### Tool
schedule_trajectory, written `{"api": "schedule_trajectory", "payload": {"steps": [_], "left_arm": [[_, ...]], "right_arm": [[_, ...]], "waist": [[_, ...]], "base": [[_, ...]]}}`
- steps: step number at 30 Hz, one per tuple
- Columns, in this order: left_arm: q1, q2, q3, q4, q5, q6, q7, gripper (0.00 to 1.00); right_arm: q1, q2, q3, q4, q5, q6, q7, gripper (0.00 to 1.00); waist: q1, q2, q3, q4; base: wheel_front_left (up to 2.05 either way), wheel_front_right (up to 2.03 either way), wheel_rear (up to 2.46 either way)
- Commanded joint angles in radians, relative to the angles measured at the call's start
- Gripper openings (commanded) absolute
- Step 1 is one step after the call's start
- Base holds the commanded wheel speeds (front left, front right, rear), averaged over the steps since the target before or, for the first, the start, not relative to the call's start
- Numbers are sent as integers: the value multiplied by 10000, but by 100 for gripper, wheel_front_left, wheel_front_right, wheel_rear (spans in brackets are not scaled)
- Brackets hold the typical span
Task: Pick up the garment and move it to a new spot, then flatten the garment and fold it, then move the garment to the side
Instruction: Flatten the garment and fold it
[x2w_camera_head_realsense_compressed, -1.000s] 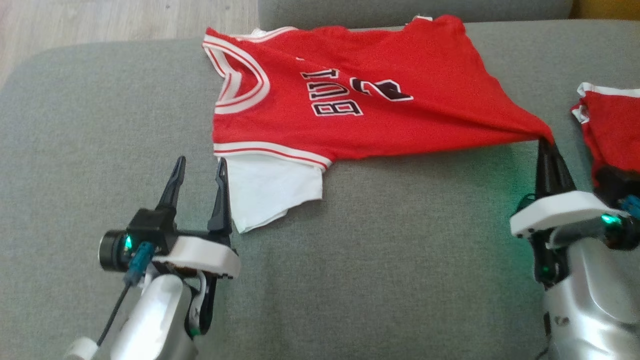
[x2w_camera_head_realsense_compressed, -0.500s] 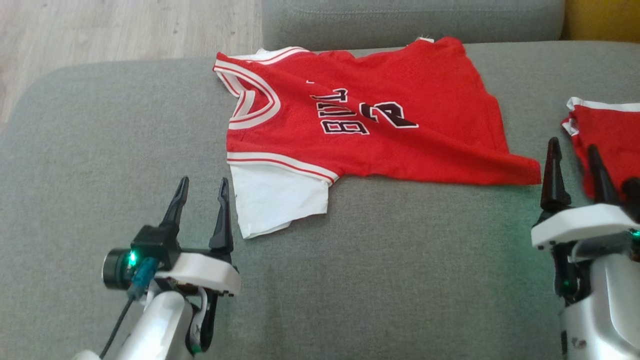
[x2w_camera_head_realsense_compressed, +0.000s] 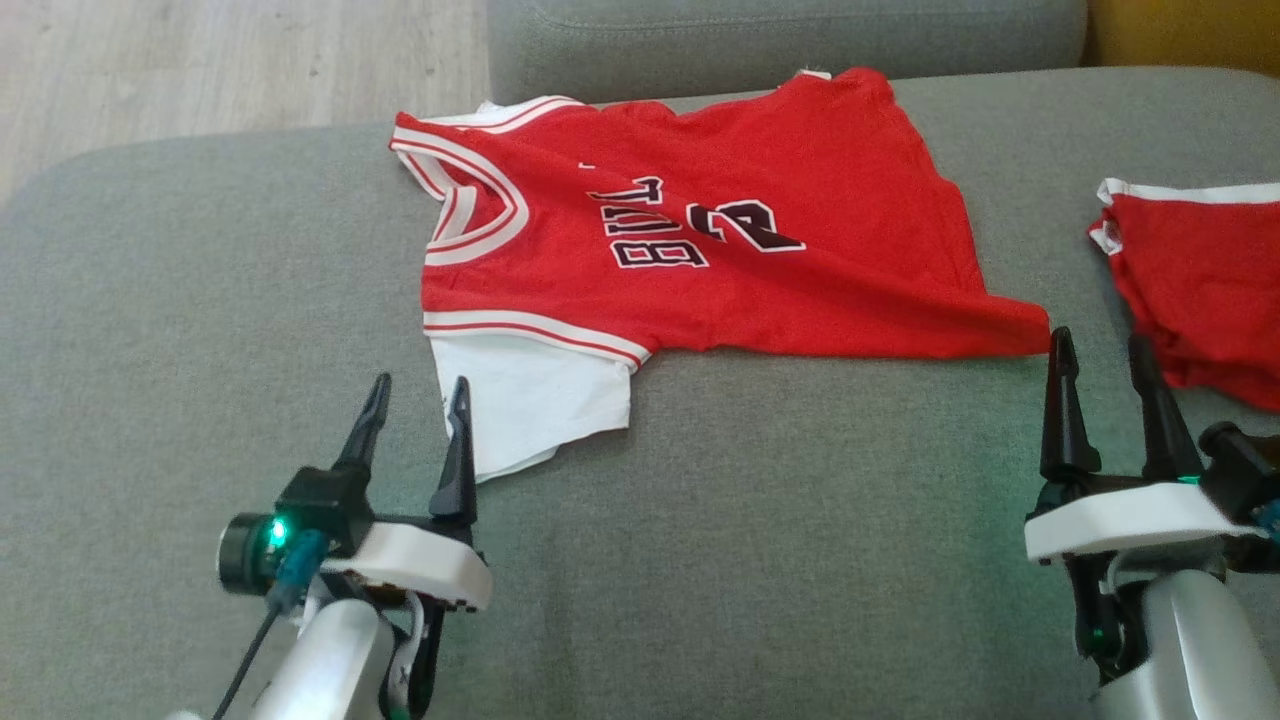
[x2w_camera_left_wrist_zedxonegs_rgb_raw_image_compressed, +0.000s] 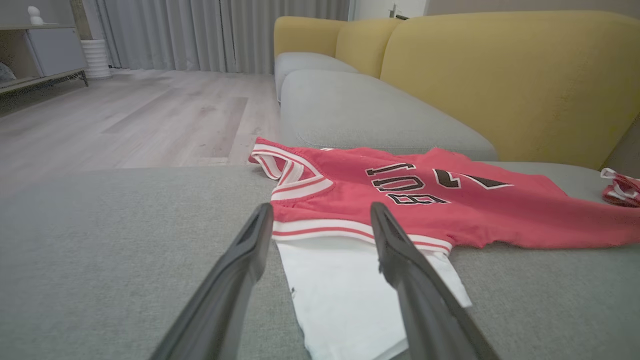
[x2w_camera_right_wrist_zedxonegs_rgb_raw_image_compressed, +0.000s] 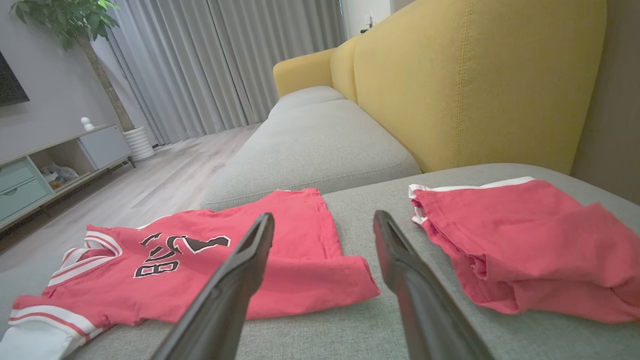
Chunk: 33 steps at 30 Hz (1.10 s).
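Garment (x2w_camera_head_realsense_compressed: 720, 270) lies with long axis left-right, neckline (x2w_camera_head_realsense_compressed: 475, 205) pointing left.

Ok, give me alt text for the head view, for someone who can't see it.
A red jersey with a white sleeve lies spread on a grey sofa cushion, held by neither gripper. The open left gripper is at the sleeve's edge, the open right gripper near the hem corner; a second red garment lies further right.

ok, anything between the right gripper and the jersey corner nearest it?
Nothing visible. The right gripper, jaws open, sits right by the near hem corner of the jersey. The other red garment lies off to the gripper's right, apart from the jersey.
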Motion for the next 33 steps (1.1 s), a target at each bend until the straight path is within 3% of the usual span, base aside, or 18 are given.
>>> {"api": "schedule_trajectory", "payload": {"steps": [1,13,21,33], "left_arm": [[-336,219,205,-281,-98,-96,66,100],[-321,100,-586,452,-160,-511,1221,100],[-580,204,-242,1186,-201,125,1400,100],[-759,327,-266,1998,-411,84,1828,100]], "right_arm": [[-270,-39,304,-421,35,-9,-161,100],[-314,-39,253,-242,9,-9,-378,100],[-445,-39,353,-161,-6,-9,-410,100],[-596,-39,455,-50,109,-9,-475,100]], "waist": [[0,-1,84,-72],[0,-1,310,-107],[0,-1,462,-229],[0,-1,778,-612]], "base": [[0,0,0],[0,0,0],[0,0,0],[0,0,0]]}}
